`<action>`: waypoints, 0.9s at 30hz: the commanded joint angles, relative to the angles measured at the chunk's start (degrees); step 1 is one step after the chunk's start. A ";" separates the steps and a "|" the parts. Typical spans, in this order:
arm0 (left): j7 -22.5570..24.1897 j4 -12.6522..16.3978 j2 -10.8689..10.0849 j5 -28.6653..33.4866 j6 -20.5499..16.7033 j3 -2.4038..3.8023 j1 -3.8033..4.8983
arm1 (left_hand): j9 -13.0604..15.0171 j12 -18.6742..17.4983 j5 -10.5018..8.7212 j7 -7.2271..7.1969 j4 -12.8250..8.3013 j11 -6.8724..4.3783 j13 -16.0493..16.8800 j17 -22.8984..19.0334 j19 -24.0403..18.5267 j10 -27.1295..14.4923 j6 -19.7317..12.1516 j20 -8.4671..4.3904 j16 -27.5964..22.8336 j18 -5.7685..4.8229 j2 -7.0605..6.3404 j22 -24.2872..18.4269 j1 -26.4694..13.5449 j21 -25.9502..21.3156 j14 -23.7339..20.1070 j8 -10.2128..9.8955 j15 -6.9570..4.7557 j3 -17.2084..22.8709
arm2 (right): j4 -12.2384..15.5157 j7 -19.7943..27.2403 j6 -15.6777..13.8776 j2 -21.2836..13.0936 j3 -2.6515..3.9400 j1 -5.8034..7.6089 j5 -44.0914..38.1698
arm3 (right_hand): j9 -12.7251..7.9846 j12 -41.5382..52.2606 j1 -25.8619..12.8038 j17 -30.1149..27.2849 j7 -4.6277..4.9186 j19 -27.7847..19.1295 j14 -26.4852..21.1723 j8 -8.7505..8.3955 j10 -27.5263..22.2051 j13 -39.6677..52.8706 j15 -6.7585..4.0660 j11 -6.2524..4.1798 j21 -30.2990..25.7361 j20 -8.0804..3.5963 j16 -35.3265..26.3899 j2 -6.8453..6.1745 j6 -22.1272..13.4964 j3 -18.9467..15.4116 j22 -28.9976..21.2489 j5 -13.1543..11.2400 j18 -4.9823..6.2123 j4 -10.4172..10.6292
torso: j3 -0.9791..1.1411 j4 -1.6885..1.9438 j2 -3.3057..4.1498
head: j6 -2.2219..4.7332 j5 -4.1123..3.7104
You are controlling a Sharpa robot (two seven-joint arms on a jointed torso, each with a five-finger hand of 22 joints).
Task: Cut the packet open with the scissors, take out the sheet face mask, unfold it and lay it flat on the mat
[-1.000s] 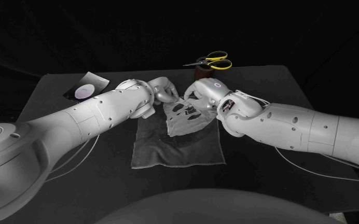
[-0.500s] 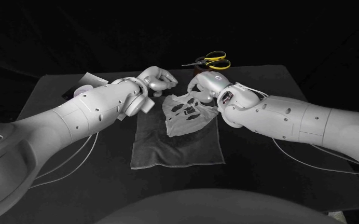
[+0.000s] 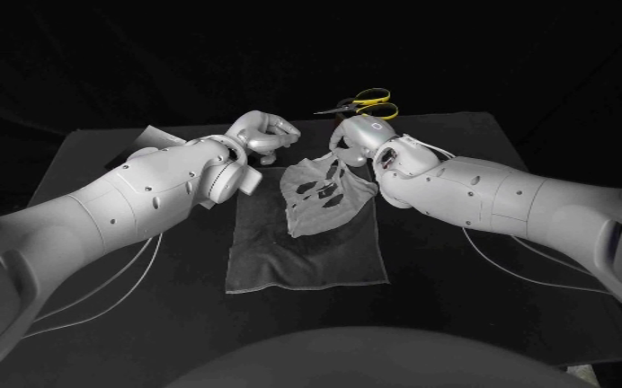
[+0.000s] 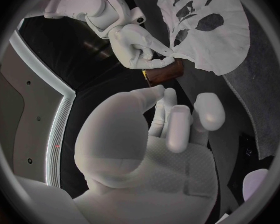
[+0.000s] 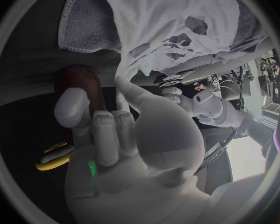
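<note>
The white sheet mask [image 3: 322,195] lies spread on the upper part of the grey mat [image 3: 305,258]; its far edge is lifted. My right hand [image 3: 355,140] pinches that far edge, and the left wrist view shows the right hand [image 4: 137,44] holding the mask [image 4: 209,30] at its rim. My left hand [image 3: 264,131] hovers apart from the mask, beyond the mat's far left corner, fingers curled in with nothing in them. The yellow-handled scissors [image 3: 369,105] stand in a brown holder [image 4: 164,74] just behind the right hand. The packet [image 3: 150,138] lies far left, mostly hidden by my left arm.
In the right wrist view the mat [image 5: 90,30] lies under the mask [image 5: 171,30], with the brown holder [image 5: 77,87] and a yellow scissors handle [image 5: 50,160] close to my fingers. Bare black table surrounds the mat on both sides.
My left hand has let go of the mask and drawn up and back, opening slightly. The right hand has shifted slightly farther back, still holding the mask's edge.
</note>
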 commanded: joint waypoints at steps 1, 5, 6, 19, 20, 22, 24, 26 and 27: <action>0.85 1.36 -0.53 0.57 -0.52 0.03 0.05 | -0.09 -0.31 0.14 0.02 0.09 0.24 -0.04 0.03 -0.36 -0.07 -0.54 -0.14 -0.23 0.78 -0.30 0.05 -0.36 -0.33 -0.55 -0.37 0.00 0.24 | -1.49 -0.68 -0.92 0.80 0.04 -0.05 0.30 | 0.31 0.20 -0.23 15.10 -0.04 -0.18 6.00 0.11 5.92 15.10 -0.37 -0.44 -0.20 -0.21 0.32 0.43 0.31 0.06 6.62 0.27 1.09 0.37 | 0.01 -0.04 -0.03 | 0.01 -0.05; 0.28 2.98 -1.40 -0.38 -0.24 -0.01 -0.04 | -0.09 -0.35 0.14 0.04 0.09 0.26 -0.08 -0.08 -0.44 -0.06 -0.52 -0.12 -0.26 0.81 -0.29 -0.05 -0.36 -0.40 -0.61 -0.34 0.02 0.24 | -3.13 -1.54 -0.32 1.71 0.04 -0.09 0.06 | 0.31 0.20 -0.22 15.10 -0.03 -0.24 6.00 0.12 5.92 15.10 -0.37 -0.44 -0.35 -0.22 0.32 0.43 0.28 0.10 6.58 0.27 1.12 0.36 | 0.01 -0.07 -0.04 | 0.01 -0.09; 0.11 3.31 -1.58 -0.60 -0.14 -0.01 -0.06 | -0.09 -0.35 0.14 0.04 0.09 0.26 -0.08 -0.08 -0.44 -0.06 -0.52 -0.12 -0.26 0.81 -0.29 -0.05 -0.36 -0.40 -0.61 -0.34 0.02 0.24 | -3.43 -1.76 0.00 1.87 0.04 -0.09 -0.01 | 0.31 0.20 -0.22 15.10 -0.03 -0.24 6.00 0.12 5.92 15.10 -0.37 -0.44 -0.35 -0.22 0.32 0.43 0.28 0.10 6.58 0.27 1.12 0.36 | 0.00 -0.02 -0.05 | 0.01 -0.16; -5.13 6.60 -3.00 -8.33 3.61 -0.12 -0.49 | -0.10 -0.44 0.13 0.07 0.61 0.36 -0.33 0.32 -0.34 0.21 -0.46 0.07 -0.11 0.78 -0.61 0.04 -1.23 -0.33 -0.40 -0.12 0.18 -0.45 | -5.28 -4.69 5.08 2.94 -0.02 -0.50 -1.46 | 0.49 0.20 0.01 15.10 0.08 -0.60 6.00 0.25 5.92 15.10 -0.34 -0.38 -1.19 -0.29 0.32 0.23 -0.18 0.66 6.37 0.28 1.25 0.07 | 0.16 -0.20 -0.02 | 0.01 0.00; -5.44 6.70 -3.01 -8.78 3.69 -0.12 -0.51 | -0.13 -0.45 0.13 0.07 0.62 0.35 -0.34 0.41 -0.28 0.22 -0.52 0.07 -0.08 0.76 -0.64 0.10 -1.27 -0.27 -0.34 -0.14 0.17 -0.49 | -5.20 -5.06 5.28 2.90 -0.02 -0.53 -1.69 | 0.50 0.20 0.02 15.10 0.08 -0.58 6.00 0.27 5.92 15.10 -0.34 -0.37 -1.14 -0.29 0.32 0.22 -0.18 0.69 6.38 0.27 1.24 0.05 | 0.18 -0.22 -0.02 | 0.01 -0.01; -6.05 6.86 -3.03 -9.59 3.75 -0.14 -0.55 | -0.29 -0.39 0.13 0.13 0.70 0.36 -0.38 0.76 -0.04 0.38 -0.90 0.11 0.03 0.70 -0.64 0.34 -1.33 -0.06 -0.11 -0.37 0.16 -0.55 | -5.01 -5.96 5.50 2.77 -0.04 -0.59 -2.16 | 0.51 0.20 0.03 15.10 0.09 -0.59 6.00 0.28 5.92 15.10 -0.34 -0.37 -1.15 -0.29 0.32 0.22 -0.19 0.71 6.38 0.27 1.25 0.04 | 0.20 -0.25 -0.03 | 0.01 -0.01; -6.66 6.94 -3.05 -10.31 3.87 -0.15 -0.58 | -0.54 -0.27 0.13 0.25 0.74 0.43 -0.41 1.09 0.14 0.54 -1.39 0.15 0.15 0.65 -0.72 0.49 -1.39 0.09 0.12 -0.71 0.20 -0.63 | -4.86 -6.80 5.31 2.63 -0.05 -0.64 -2.49 | 0.51 0.20 0.03 15.10 0.09 -0.58 6.00 0.28 5.92 15.10 -0.33 -0.37 -1.13 -0.30 0.32 0.20 -0.20 0.74 6.38 0.27 1.24 0.03 | 0.22 -0.26 -0.04 | 0.01 -0.04; -7.18 6.95 -3.04 -10.87 4.07 -0.16 -0.59 | -0.83 -0.03 0.14 0.39 0.83 0.52 -0.37 1.84 0.59 0.78 -1.89 0.20 0.38 0.52 -0.76 0.93 -1.47 0.49 0.59 -1.14 0.27 -0.69 | -4.77 -7.32 4.95 2.52 -0.06 -0.69 -2.51 | 0.59 0.20 -0.24 15.10 0.16 -0.61 6.00 0.35 5.92 15.10 -0.30 -0.32 -1.22 -0.31 0.32 -0.05 -0.34 0.76 6.35 0.26 1.25 0.11 | 0.23 -0.26 -0.03 | 0.01 -0.09; -7.44 6.94 -3.03 -11.12 4.18 -0.17 -0.60 | -0.88 0.02 0.14 0.40 0.84 0.54 -0.36 1.98 0.65 0.82 -1.93 0.21 0.42 0.50 -0.76 0.99 -1.47 0.54 0.68 -1.20 0.28 -0.69 | -4.74 -7.47 4.69 2.48 -0.07 -0.71 -2.39 | 0.66 -0.16 -0.69 15.10 0.15 -0.68 6.00 0.41 5.81 14.88 -0.27 -0.30 -1.40 -0.30 0.32 -0.35 -0.52 0.67 6.31 0.26 1.27 0.33 | 0.23 -0.24 -0.04 | 0.01 -0.13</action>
